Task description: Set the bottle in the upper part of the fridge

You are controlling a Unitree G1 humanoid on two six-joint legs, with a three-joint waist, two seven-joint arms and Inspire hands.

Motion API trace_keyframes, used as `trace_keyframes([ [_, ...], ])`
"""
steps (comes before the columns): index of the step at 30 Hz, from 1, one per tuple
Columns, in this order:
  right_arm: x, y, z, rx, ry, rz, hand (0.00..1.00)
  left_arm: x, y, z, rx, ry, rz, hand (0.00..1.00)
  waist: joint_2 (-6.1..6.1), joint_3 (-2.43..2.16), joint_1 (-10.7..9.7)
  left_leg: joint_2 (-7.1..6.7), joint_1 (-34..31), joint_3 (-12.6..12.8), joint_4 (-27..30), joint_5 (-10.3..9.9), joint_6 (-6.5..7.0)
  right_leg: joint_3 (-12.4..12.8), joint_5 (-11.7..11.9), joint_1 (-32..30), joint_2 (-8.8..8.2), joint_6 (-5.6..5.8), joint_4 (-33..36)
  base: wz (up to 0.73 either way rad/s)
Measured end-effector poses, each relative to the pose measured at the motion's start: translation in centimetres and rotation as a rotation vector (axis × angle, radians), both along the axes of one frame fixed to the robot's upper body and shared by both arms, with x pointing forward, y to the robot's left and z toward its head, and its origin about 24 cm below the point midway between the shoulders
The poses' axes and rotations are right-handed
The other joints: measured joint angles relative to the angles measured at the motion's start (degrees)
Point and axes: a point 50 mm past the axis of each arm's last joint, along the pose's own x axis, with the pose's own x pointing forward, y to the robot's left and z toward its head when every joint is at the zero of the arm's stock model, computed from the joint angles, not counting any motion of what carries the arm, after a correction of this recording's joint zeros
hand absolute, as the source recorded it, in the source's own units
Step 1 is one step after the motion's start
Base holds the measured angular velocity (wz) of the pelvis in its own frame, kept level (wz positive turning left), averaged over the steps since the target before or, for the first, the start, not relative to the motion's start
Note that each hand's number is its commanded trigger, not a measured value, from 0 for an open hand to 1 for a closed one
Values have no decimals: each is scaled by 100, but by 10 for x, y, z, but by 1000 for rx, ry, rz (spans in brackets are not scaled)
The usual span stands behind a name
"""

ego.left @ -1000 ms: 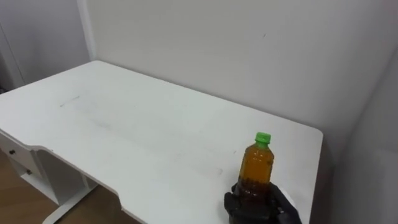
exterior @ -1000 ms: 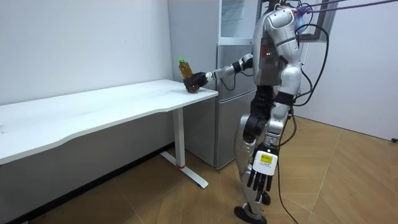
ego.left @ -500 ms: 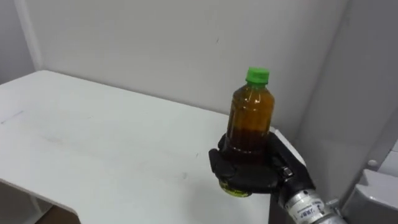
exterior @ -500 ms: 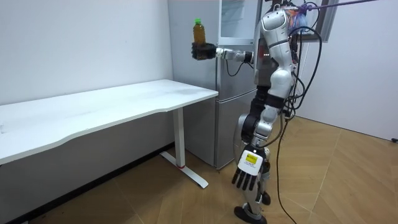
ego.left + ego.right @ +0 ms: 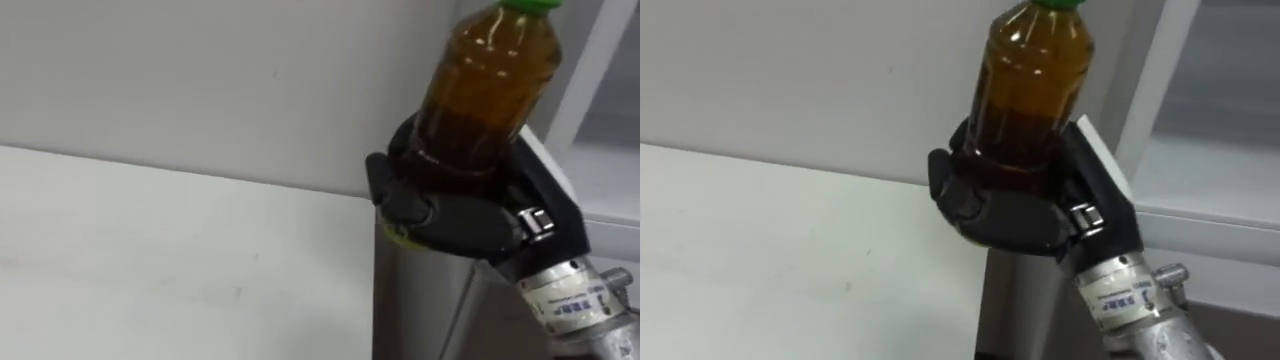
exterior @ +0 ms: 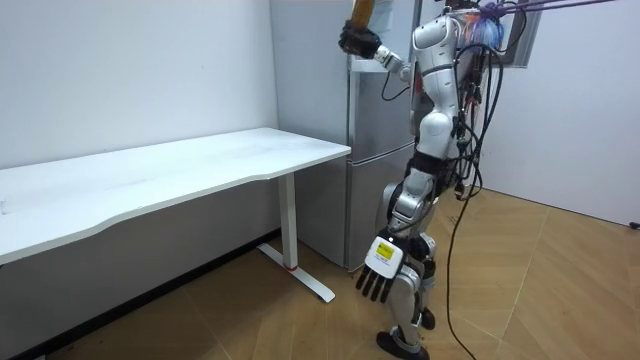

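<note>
- R hand clenched round lower half of bottle; bottle upright, amber liquid, green cap on top
- Bottle held high in the air, level w/ upper part of grey fridge, near its front edge
- White table below, to the left
- L hand hangs by the leg, fingers straight, nothing in it
- Robot stands just beside fridge, R arm raised

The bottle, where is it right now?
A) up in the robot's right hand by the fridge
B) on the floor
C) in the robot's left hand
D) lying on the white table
A: the right hand is curled round the bottle, held high by the fridge, above the white table; the left hand hangs open, low down.
</note>
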Motion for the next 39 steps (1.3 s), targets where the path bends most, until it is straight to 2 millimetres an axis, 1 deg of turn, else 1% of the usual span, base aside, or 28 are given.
trace_keyframes([
  [1, -1, -3, 3, 3, -14, -17, 100, 0, 0, 0, 1, -1, 7, 0, 1, -1, -34, 3, 5, 16, -3, 0, -1, 32, 0, -2, 4, 0, 0, -17],
  [2, -4, -8, 8, 10, -39, -42, 100, -2, 1, 0, 5, 3, 17, 0, 6, -1, -44, 18, 43, 93, -20, -8, -13, 113, 4, -9, 30, -4, 0, -29],
  [3, -5, -12, 12, 14, -55, -61, 100, -6, 1, 0, 8, 11, 23, 0, 17, 2, -68, 32, 75, 140, -32, -24, -31, 139, 10, -5, 52, -12, -2, -28],
  [4, -6, -14, 14, 13, -63, -71, 100, -6, 1, 0, 9, 12, 28, 0, 37, 13, -100, 35, 75, 144, -32, -28, -35, 148, 10, -8, 57, -13, -4, -19],
  [5, -10, -20, 17, 2, -82, -102, 100, -6, 2, 0, 12, 8, 35, 0, 23, 4, -135, 40, 81, 170, -52, -30, -38, 178, 11, -19, 70, -14, -9, -10],
  [6, -13, -26, 19, -9, -99, -137, 100, -7, 1, 0, 11, 8, 45, 0, 24, 5, -185, 49, 97, 214, -60, -33, -43, 239, 14, -18, 86, -18, -20, -11],
  [11, -23, -53, 7, 25, -62, -278, 100, -13, 5, 1, 23, 10, 87, 0, 29, 14, -256, 75, 257, 270, -129, -52, -71, 288, 15, 90, 135, -18, -30, -8],
  [12, -24, -57, 5, 36, -56, -301, 100, -14, 5, 1, 25, 13, 94, 0, 25, 18, -316, 80, 259, 271, -130, -56, -75, 288, 15, 92, 140, -18, -30, -5],
  [13, -23, -59, 5, 41, -54, -310, 100, -15, 6, 2, 26, 13, 99, 0, 19, 22, -362, 83, 257, 269, -130, -56, -76, 289, 15, 92, 139, -18, -30, 0],
  [15, -24, -70, 7, 63, -52, -342, 100, -15, 7, 2, 28, 8, 109, 0, -4, 33, -488, 88, 237, 268, -132, -61, -79, 286, 15, 81, 138, -18, -29, 2],
  [19, -25, -86, 8, 113, -49, -409, 100, -17, 8, 3, 35, 5, 119, 0, -61, 27, -531, 95, 223, 270, -135, -68, -81, 286, 15, 71, 139, -18, -26, 1],
  [22, -20, -101, -1, 137, 3, -470, 100, -14, 10, 4, 42, -8, 113, 0, -153, 24, -533, 93, 222, 270, -113, -68, -80, 273, 15, 71, 136, -18, -21, 0],
  [24, -14, -111, -11, 148, 58, -515, 100, -12, 13, 5, 49, -18, 108, 0, -232, 32, -502, 93, 213, 266, -104, -69, -80, 277, 15, 67, 137, -18, -15, 0],
  [25, -13, -113, -13, 152, 72, -525, 100, -11, 14, 6, 52, -19, 107, 0, -248, 31, -497, 93, 201, 262, -100, -69, -80, 276, 15, 61, 137, -18, -15, 0],
  [26, -12, -116, -17, 158, 98, -543, 100, -11, 15, 6, 54, -18, 108, 0, -268, 20, -496, 92, 166, 258, -91, -69, -80, 271, 15, 28, 136, -19, -12, 0],
  [30, -1, -128, -27, 243, 180, -562, 100, -14, 17, 6, 54, 6, 127, 0, -254, 28, -395, 91, 171, 251, -60, -69, -80, 253, 16, 33, 133, -20, -8, 1],
  [33, 6, -135, -33, 285, 220, -590, 100, -16, 17, 6, 50, 18, 136, 0, -223, 46, -364, 94, 166, 223, -64, -69, -80, 242, 16, 42, 133, -20, -12, 5],
  [35, 14, -143, -37, 334, 259, -595, 100, -16, 17, 6, 49, 23, 141, 0, -221, 47, -344, 93, 164, 206, -68, -68, -81, 244, 15, 43, 133, -19, -13, 5],
  [36, 20, -145, -34, 379, 259, -589, 100, -18, 16, 6, 46, 28, 149, 0, -216, 45, -350, 90, 161, 191, -68, -68, -80, 247, 15, 41, 132, -19, -12, 3],
  [39, 29, -155, -28, 439, 274, -597, 100, -17, 15, 5, 35, 30, 158, 0, -230, 46, -340, 91, 162, 165, -67, -68, -80, 241, 13, 58, 134, -15, -11, 4],
])
